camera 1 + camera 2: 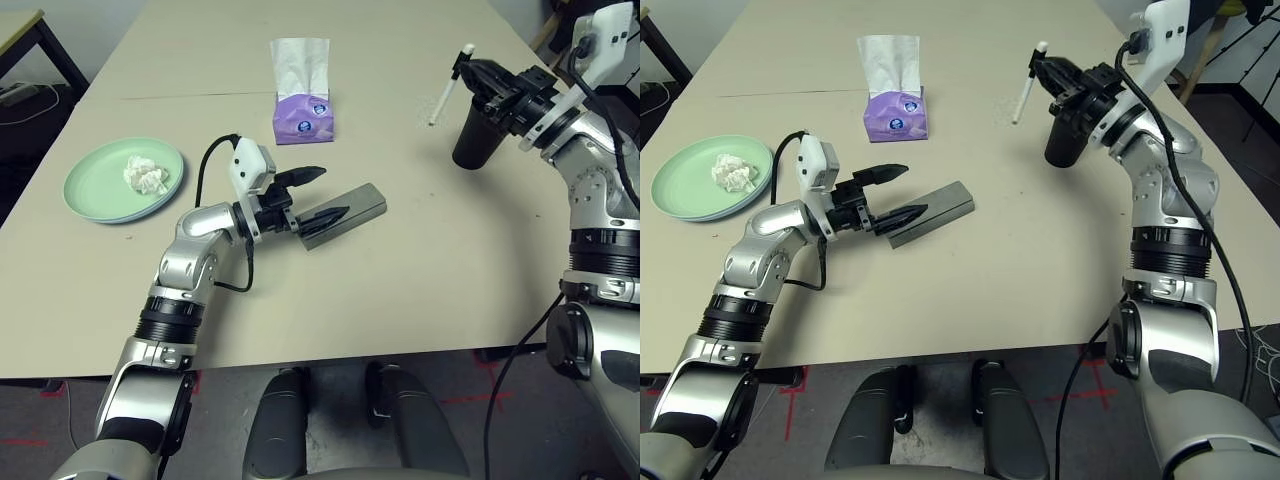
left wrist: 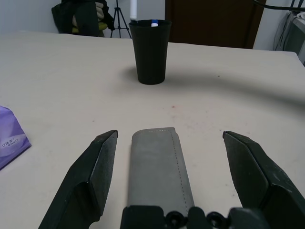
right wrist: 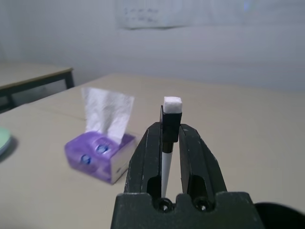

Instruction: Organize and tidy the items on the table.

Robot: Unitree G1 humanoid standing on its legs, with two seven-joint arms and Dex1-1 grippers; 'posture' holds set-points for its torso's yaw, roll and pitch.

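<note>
Currently, my right fingers [image 1: 1042, 72] clamp a white pen [image 1: 1024, 92] above the black cup [image 1: 1064, 140], while my left fingers [image 1: 322, 193] straddle the grey case [image 1: 352, 209], fully spread.

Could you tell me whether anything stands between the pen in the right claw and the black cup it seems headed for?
Nothing visible does. The right claw is shut on the pen, held in the air just beside the black cup. The cup's mouth is hidden behind the claw in the head views.
</note>
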